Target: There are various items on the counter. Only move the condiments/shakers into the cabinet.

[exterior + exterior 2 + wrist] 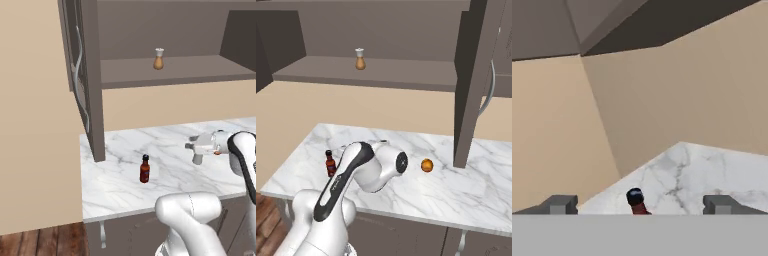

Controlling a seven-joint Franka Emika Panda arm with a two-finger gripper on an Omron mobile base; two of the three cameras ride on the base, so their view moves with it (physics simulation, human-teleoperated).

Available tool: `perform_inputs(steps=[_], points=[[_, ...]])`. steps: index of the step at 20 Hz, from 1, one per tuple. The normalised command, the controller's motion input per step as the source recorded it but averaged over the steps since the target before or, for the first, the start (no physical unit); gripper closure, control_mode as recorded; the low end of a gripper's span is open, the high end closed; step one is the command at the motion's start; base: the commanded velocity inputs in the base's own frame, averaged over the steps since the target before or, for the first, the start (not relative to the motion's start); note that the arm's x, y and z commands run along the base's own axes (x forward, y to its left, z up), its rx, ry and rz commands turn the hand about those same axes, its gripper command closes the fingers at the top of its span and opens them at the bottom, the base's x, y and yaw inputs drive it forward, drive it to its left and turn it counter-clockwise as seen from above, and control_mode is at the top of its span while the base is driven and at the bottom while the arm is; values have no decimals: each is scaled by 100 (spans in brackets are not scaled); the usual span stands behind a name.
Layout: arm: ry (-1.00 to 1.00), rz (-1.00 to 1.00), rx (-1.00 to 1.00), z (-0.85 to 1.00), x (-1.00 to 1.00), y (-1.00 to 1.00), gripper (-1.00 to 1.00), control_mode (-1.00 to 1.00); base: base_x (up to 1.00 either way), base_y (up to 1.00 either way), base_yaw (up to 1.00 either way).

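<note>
Left base view: the slim dark red sauce bottle with a black cap is seen standing upright on the white marble counter with grey veining, its long axis vertical and its cap pointing up. It is placed towards the near left part of the slab, apart from the wall and to the right of the open dark grey-brown cabinet door with a curved silver handle. The tan bulbous shaker with a white top is set upright on the inner shelf of the dark grey-brown wall cabinet, white top uppermost.

The white arm with dark joints is raised from the lower right and bent over the counter, its forearm held roughly level and directed leftward. The two-finger gripper is held above the counter, to the right of the bottle and well apart from it, pointing left towards it. Its jaws are spread wide and nothing is held between them.

In the hand view, the bottle's cap and neck are seen low in the picture between the two dark fingertips, neither of which touches it.

In the right base view, a small round orange fruit is seen resting on the counter right of the arm's elbow, near the cabinet door's lower edge.
</note>
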Motion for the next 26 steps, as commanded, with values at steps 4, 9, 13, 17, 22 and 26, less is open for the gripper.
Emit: perform_inputs(steps=[4, 9, 13, 17, 22, 26], points=[[0, 58, -15, -44, 1, 3, -100, -100, 0, 0, 0], [-5, 48, -28, -38, 4, 29, -100, -100, 0, 0, 0], [-2, 45, -28, -48, 0, 35, -100, -100, 0, 0, 0], [0, 36, -20, -51, 0, 42, -100, -100, 0, 0, 0], [-2, 14, -3, -36, 0, 32, -100, -100, 0, 0, 0], [-6, 2, 2, -11, 11, 5, -100, -100, 0, 0, 0]])
